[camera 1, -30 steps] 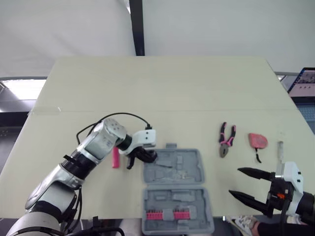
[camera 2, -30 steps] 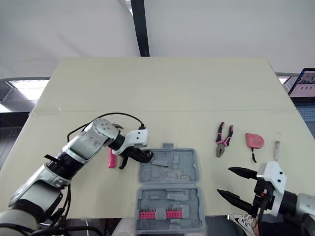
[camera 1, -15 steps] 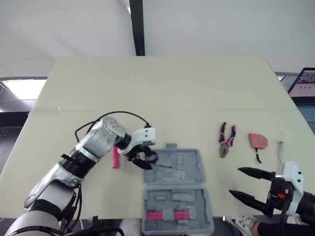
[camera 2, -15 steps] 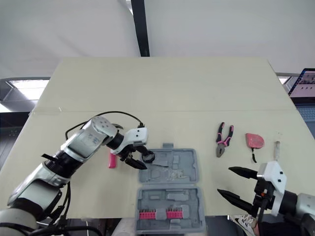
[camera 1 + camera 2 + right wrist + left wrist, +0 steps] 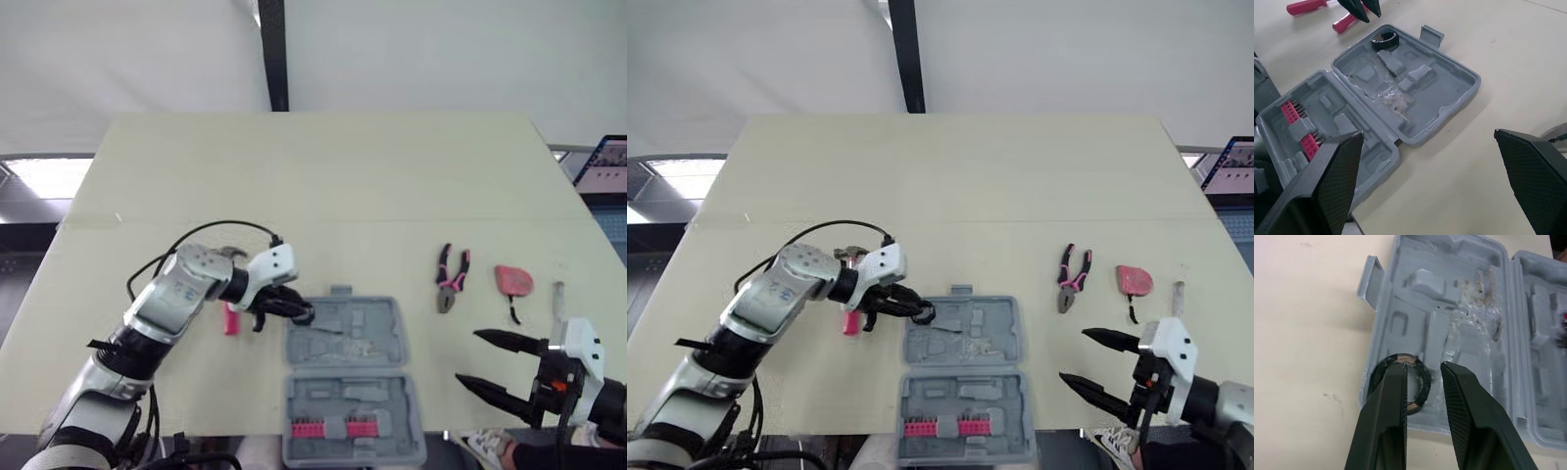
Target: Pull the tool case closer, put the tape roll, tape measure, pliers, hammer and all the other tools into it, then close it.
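At the far-left corner of the open tool case [image 5: 392,333], found the tape roll [image 5: 1385,41] lying loose. Found the left pincer [image 5: 299,313] slightly parted just above it, pinching nothing; right pincer [image 5: 466,360] spread wide near the worktop's [image 5: 323,176] front-right edge, well apart from the case. Noted pliers [image 5: 451,277], tape measure [image 5: 512,280] and a pink-handled tool [image 5: 230,318] not yet packed. Judged two hazards: roll snagged and dragged out by a lifting fingertip; lid fouled at closing by a roll left unseated. Recorded a pale, plain worktop, white wall [image 5: 441,49] and dark post [image 5: 272,54] behind, laptop screen [image 5: 604,162] at right.
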